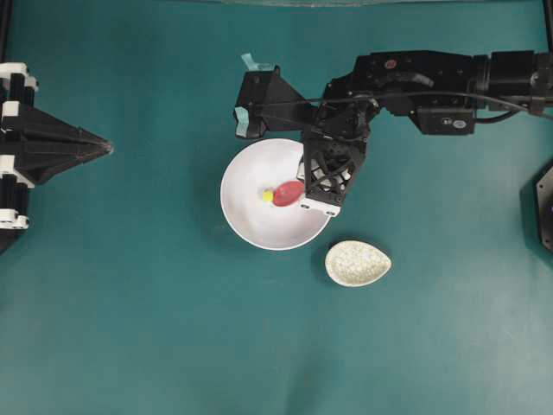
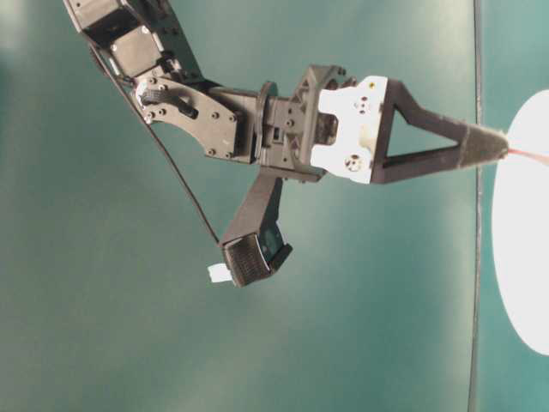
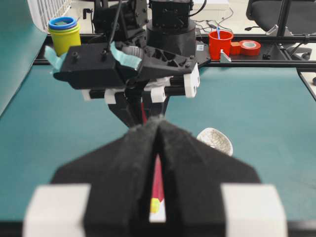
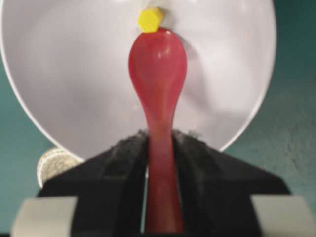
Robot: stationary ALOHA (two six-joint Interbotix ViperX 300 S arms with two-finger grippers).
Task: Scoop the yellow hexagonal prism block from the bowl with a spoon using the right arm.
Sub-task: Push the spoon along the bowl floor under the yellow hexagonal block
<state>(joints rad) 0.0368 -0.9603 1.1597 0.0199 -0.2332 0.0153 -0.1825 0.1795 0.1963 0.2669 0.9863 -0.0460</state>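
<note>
1. Yellow hexagonal prism block [image 1: 268, 196], overhead view: a tiny bright piece lay inside the bowl [image 1: 246, 173], a large round white dish with a smooth inner face, on a teal table [image 1: 155, 328]. The spoon [image 1: 289, 193], pinkish-red and glossy, had its oval scoop tip touching or just beside the block. The right gripper [image 1: 308, 192] reached down over the bowl's rim. A speckled, teardrop-shaped spoon rest [image 1: 358, 263] sat near the bowl. The left gripper [image 1: 104, 148] was parked well apart, its dark tapered fingers drawn to a point.

2. Table-level view: the right gripper [image 2: 493, 146] pointed toward the white bowl [image 2: 523, 257]; black fingers, white mounts. The block was not visible.

3. Left wrist view: the left gripper [image 3: 158, 129] had its jaws together, padded with coarse black foam. A sliver of the block [image 3: 155, 205] showed through the narrow gap.

4. Right wrist view: the right gripper [image 4: 160, 143] was clamped on the spoon's [image 4: 158, 74] straight handle. The block [image 4: 150, 19], six-sided and matte, sat at the scoop's tip, on the bowl's [image 4: 59, 74] floor.

5. Handling judgement: the step appeared to be sliding the scoop's lip under the block; a low, shallow push toward the bowl's rising wall should stop it skating away.
</note>
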